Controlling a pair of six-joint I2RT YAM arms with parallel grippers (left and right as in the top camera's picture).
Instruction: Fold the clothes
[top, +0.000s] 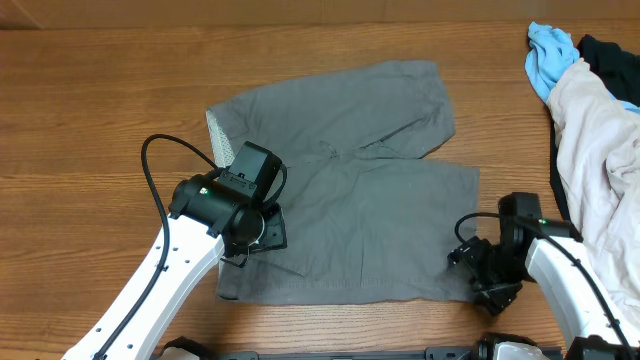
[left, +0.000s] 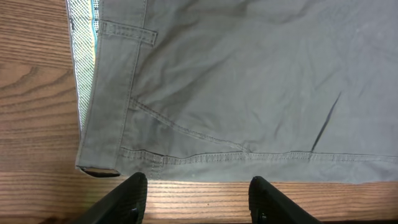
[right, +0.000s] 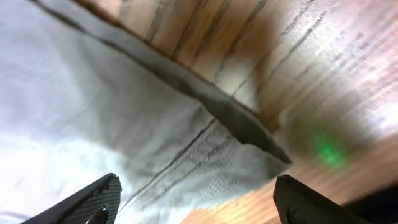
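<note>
The gray shorts (top: 350, 200) lie flat in the middle of the wooden table, the two legs spread side by side, with the speckled waistband lining (top: 213, 130) showing at the left. My left gripper (top: 262, 232) hovers at their near-left corner. In the left wrist view it (left: 198, 186) stands open over bare wood, just short of the side seam and waistband (left: 106, 106), nothing between its fingers. At the near-right hem corner sits my right gripper (top: 480, 275). The right wrist view has it (right: 196, 186) wide open, the hem corner (right: 249, 134) lying loose beneath it.
At the right edge of the table lie a whitish-pink garment (top: 600, 170), a small light-blue cloth (top: 548, 55) and a dark garment (top: 610, 50). Bare wood (top: 100, 100) surrounds the shorts on the left and at the back.
</note>
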